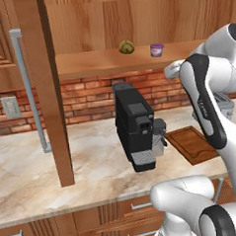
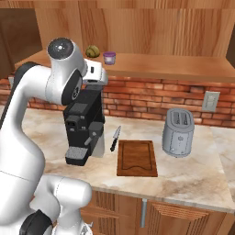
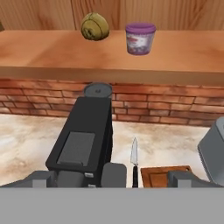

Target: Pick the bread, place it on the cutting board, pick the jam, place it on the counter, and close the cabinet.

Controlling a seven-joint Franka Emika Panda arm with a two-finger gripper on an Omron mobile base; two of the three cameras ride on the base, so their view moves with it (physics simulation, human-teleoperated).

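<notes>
On the open shelf of the reddish-brown wooden wall cabinet (image 1: 39, 95), the small round yellowish-brown bread (image 3: 95, 26) sits just beside the squat purple jam jar (image 3: 140, 38), both untouched. Below them, on the beige marble surface (image 2: 193, 174), stand a black coffee machine (image 2: 82, 124), a black-handled knife (image 2: 114, 138), the dark brown grooved cutting board (image 2: 137, 157) and a silver toaster (image 2: 178, 132); the board is bare. The jaws (image 3: 112, 177) hang above the coffee machine, well short of the shelf, spread wide with nothing between them. I judge the first step, picking the bread, is in hand and barely begun. The next move calls for raising the hand to shelf height and reaching forward toward the bread, approaching from its free side so that a finger does not knock the jar next to it.
</notes>
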